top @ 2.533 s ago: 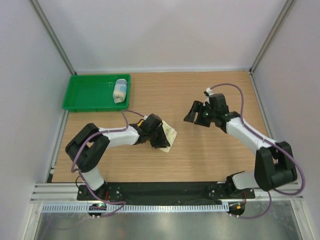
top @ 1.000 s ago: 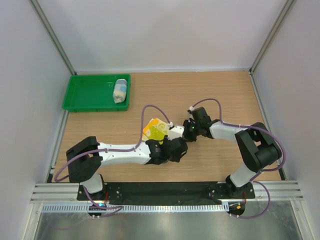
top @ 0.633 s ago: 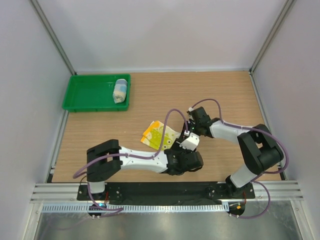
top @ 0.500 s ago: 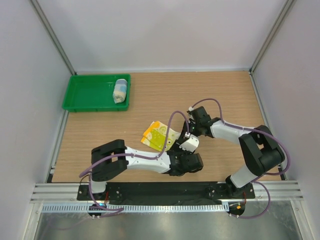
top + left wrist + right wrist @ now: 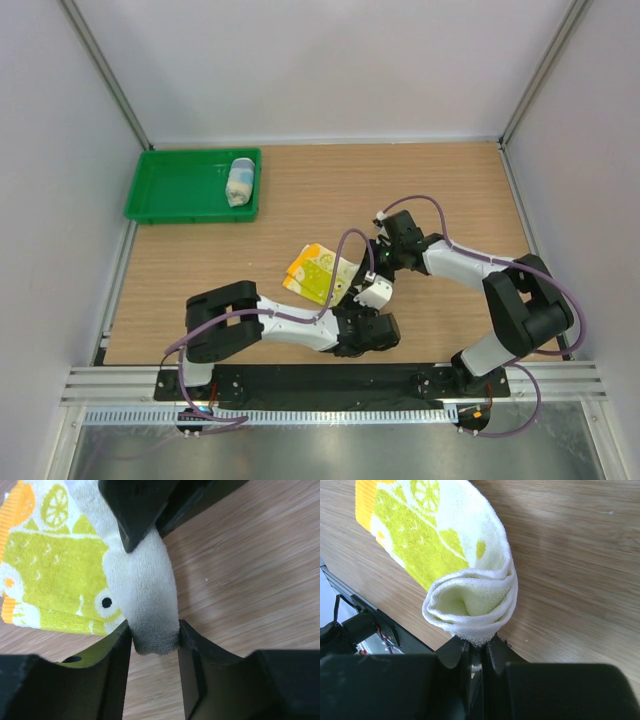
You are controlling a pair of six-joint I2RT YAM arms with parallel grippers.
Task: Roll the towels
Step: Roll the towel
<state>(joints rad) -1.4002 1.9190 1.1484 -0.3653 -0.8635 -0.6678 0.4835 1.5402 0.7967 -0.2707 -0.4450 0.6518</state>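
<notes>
Table: wooden top, and both arms meet at its near middle.
Green tray: far left corner. Inside sits the light blue towel, already rolled, by the right wall, with nothing else in there.
Yellow-green towel: on the table, well apart from the tray. One end is wound into a white roll and the printed rest lies flat.
Left gripper: jaws hug the roll's end, touching it on both sides.
Right gripper: jaws pressed together on the roll's edge, pinching it.
Step in hand: winding on, by the look of it. Both grips want to be firm and turn evenly toward the orange-edged end, so the roll comes out tight and straight.
</notes>
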